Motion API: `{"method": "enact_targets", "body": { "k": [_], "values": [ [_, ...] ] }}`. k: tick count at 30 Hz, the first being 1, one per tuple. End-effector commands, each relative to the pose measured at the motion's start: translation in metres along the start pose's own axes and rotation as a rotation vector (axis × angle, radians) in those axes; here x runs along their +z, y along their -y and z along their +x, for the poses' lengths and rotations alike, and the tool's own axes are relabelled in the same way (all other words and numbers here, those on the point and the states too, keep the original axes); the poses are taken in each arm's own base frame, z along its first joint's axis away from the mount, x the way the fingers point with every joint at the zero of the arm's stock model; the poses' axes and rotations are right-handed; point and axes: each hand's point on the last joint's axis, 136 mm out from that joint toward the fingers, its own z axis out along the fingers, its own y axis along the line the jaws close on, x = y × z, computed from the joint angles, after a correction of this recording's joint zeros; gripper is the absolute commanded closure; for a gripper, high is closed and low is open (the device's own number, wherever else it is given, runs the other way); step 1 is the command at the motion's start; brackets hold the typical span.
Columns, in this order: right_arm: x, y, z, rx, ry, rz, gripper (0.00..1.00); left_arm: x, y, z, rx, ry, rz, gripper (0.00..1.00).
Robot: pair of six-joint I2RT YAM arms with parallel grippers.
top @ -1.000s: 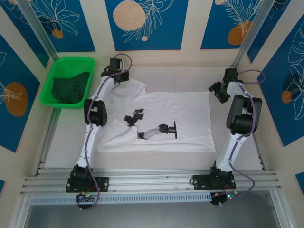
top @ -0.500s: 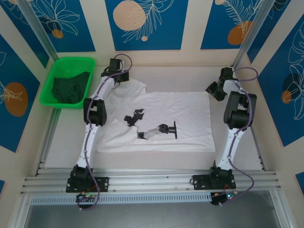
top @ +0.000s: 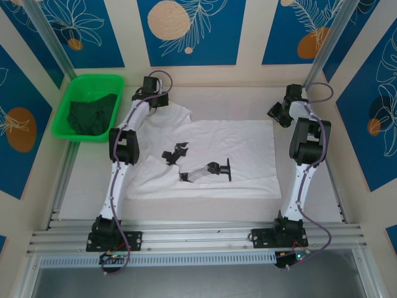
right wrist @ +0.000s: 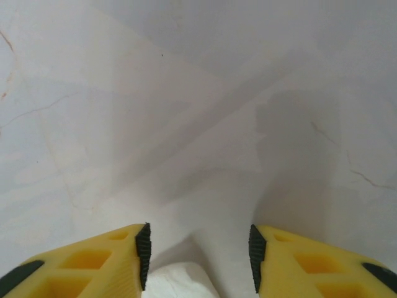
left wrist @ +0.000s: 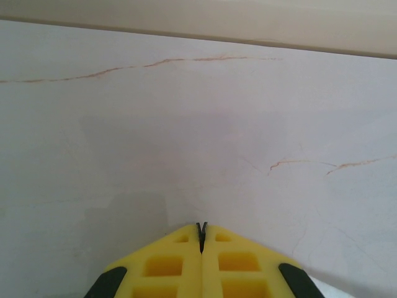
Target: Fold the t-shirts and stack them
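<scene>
The white t-shirt lies spread flat on the table, its black chest print facing up. The dark green t-shirt lies crumpled in the tray. My left gripper sits at the white shirt's far left corner; in the left wrist view its yellow jaws are shut tip to tip over bare table, with no cloth seen between them. My right gripper hovers at the shirt's far right corner. It is open, and a fold of white cloth shows low between the fingers.
The bright green tray stands at the far left, beside the left arm. The back wall rises just beyond both grippers. A metal rail runs along the near edge by the arm bases.
The right gripper has shifted a little toward the far wall and leftward above the shirt's far right corner. The left arm and the shirts have not moved.
</scene>
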Motion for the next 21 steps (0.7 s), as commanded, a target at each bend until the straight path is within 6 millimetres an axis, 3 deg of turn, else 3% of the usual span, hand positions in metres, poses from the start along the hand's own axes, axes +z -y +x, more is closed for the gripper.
{"method": "enact_targets", "body": {
  "k": [1, 15, 21],
  "values": [
    [0.012, -0.006, 0.018, -0.027, -0.068, -0.005, 0.56, -0.015, 0.015, -0.013, 0.007, 0.013, 0.037, 1.00],
    [0.008, -0.001, 0.029, -0.055, -0.087, 0.055, 0.63, -0.015, 0.014, -0.012, 0.005, 0.012, 0.035, 1.00],
    [0.014, 0.000, 0.030, -0.057, -0.099, 0.069, 0.78, -0.015, 0.015, -0.012, 0.005, 0.011, 0.037, 1.00]
  ]
}}
